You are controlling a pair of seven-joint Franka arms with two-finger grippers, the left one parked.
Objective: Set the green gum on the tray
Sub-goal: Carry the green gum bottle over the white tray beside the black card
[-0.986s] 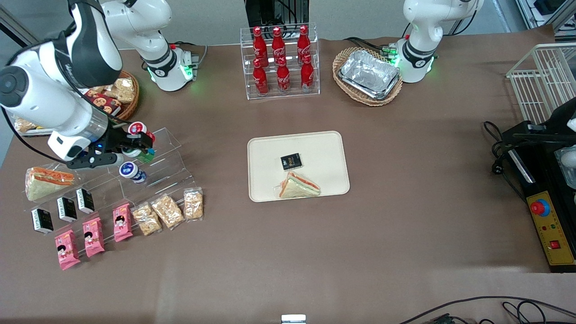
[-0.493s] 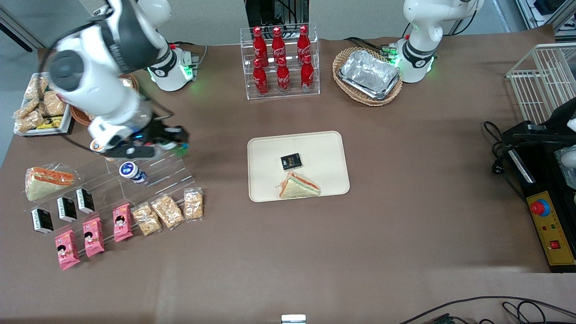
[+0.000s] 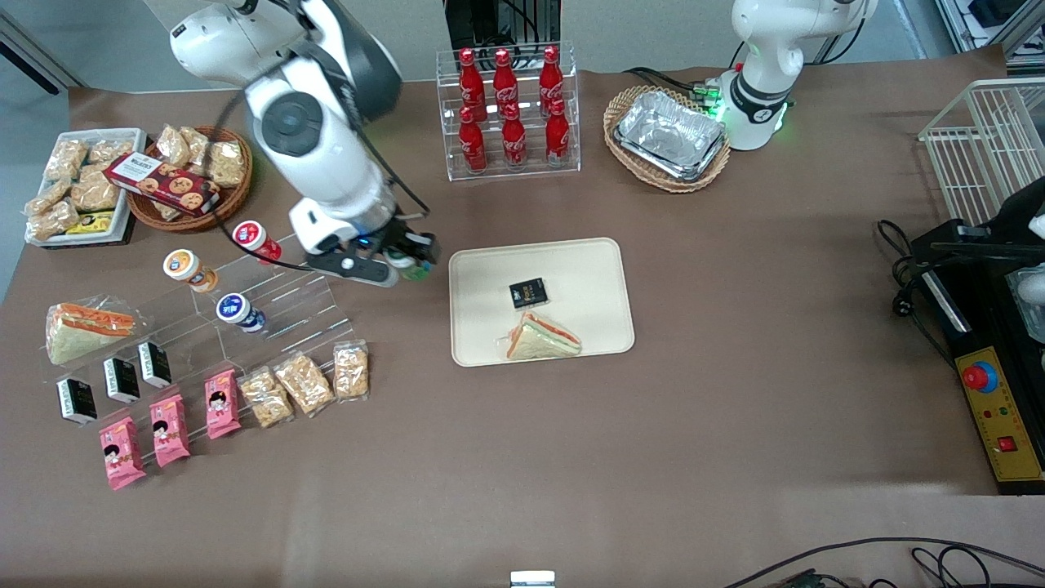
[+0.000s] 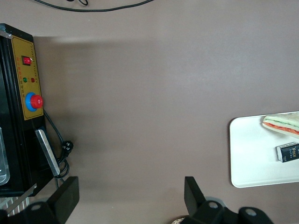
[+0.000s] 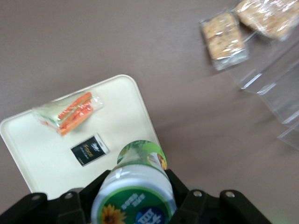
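Observation:
My right gripper (image 3: 411, 263) is shut on the green gum (image 3: 415, 269), a small green canister with a white lid, and holds it above the table just beside the tray's edge on the working arm's side. In the right wrist view the gum (image 5: 135, 186) sits between the black fingers (image 5: 180, 189), lid toward the camera. The cream-beige tray (image 3: 571, 269) lies mid-table and holds a small black packet (image 3: 528, 293) and a wrapped sandwich (image 3: 542, 338). The tray (image 5: 117, 126) also shows in the right wrist view below the gum.
A clear acrylic stand (image 3: 277, 302) holds red (image 3: 255, 239), orange (image 3: 188, 268) and blue (image 3: 237, 311) canisters, with snack packets (image 3: 302, 382) in front. A cola bottle rack (image 3: 508, 110), a basket of foil trays (image 3: 668, 135) and a snack basket (image 3: 192, 171) stand farther back.
My right arm has carried the green gum off the acrylic stand and sideways toward the tray, from over the stand to beside the tray's edge. The red and orange canisters are uncovered.

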